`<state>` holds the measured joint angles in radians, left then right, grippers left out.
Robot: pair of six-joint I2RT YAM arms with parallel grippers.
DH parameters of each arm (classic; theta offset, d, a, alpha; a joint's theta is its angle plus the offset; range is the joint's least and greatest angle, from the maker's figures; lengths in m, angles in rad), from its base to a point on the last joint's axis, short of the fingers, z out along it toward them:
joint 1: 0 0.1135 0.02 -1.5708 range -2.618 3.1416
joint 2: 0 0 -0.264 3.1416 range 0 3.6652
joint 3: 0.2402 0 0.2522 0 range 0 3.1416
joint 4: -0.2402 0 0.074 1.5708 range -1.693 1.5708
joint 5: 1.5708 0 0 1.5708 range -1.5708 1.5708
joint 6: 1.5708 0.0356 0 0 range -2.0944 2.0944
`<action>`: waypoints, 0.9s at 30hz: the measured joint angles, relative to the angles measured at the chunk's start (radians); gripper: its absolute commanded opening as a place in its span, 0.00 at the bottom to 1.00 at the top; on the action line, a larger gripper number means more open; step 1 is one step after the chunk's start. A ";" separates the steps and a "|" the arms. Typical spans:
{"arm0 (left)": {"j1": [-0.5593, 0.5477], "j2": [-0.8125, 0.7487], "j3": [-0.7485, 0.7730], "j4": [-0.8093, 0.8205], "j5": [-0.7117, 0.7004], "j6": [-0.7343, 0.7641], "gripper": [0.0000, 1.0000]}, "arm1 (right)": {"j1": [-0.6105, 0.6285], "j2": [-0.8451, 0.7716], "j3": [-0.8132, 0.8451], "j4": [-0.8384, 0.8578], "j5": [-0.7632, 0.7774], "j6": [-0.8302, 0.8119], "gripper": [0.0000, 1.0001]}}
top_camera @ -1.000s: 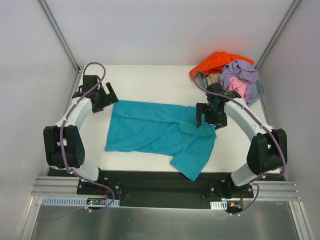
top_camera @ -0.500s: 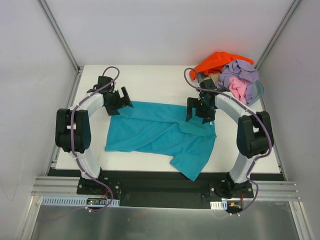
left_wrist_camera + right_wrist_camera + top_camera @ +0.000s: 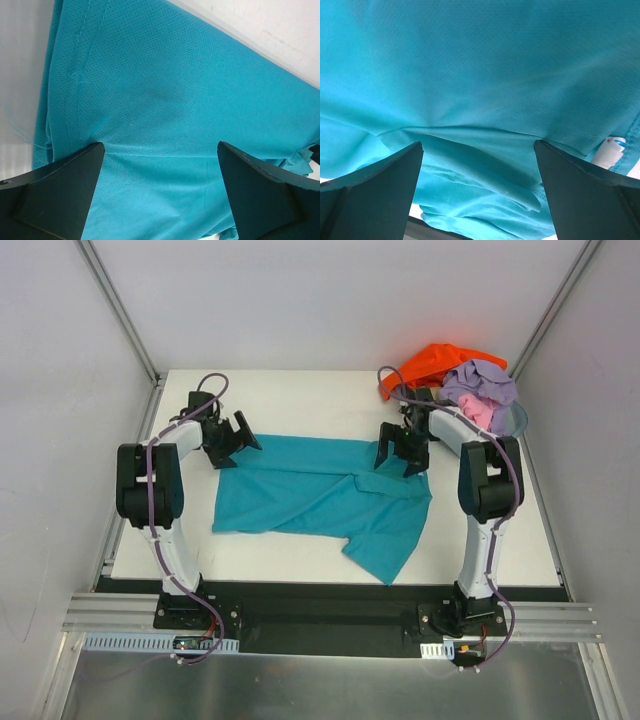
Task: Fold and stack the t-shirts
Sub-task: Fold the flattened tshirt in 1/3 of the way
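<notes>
Table [image 3: 300, 400] has bare room above the teal t-shirt [image 3: 320, 495], partly folded mid-frame; other t-shirts [image 3: 470, 385] heaped upper right, near the right arm. Left gripper [image 3: 238, 445] and right gripper [image 3: 398, 462] sit at the teal's top corners, jaws wide, gripping nothing. Pinch both corners level, fold toward near edge.

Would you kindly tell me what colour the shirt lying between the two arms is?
Teal; the t-shirt shows best in the top external view.

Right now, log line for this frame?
left gripper: open over teal t-shirt | right gripper: open over same shirt | shirt: partly folded
</notes>
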<state>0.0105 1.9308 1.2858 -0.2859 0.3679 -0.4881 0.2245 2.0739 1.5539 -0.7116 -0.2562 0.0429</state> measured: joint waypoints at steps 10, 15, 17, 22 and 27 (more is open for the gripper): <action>0.011 0.013 0.052 -0.013 -0.022 0.000 0.99 | 0.003 0.065 0.139 -0.003 -0.007 -0.097 1.00; 0.011 -0.129 0.018 -0.090 -0.132 -0.016 0.99 | 0.040 -0.105 0.005 0.036 0.035 -0.158 0.99; 0.011 -0.239 -0.041 -0.105 -0.184 -0.040 0.99 | 0.063 -0.216 -0.056 0.051 0.042 -0.170 1.00; 0.011 -0.545 -0.280 -0.162 -0.288 -0.127 0.98 | 0.098 -0.446 -0.162 0.111 0.035 -0.174 0.99; 0.011 -0.682 -0.539 -0.216 -0.319 -0.214 0.93 | 0.117 -0.548 -0.266 0.140 0.019 -0.165 1.00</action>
<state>0.0216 1.2484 0.7471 -0.5018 0.0494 -0.7021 0.3412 1.5261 1.2884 -0.5720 -0.2367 -0.1223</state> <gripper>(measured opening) 0.957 0.993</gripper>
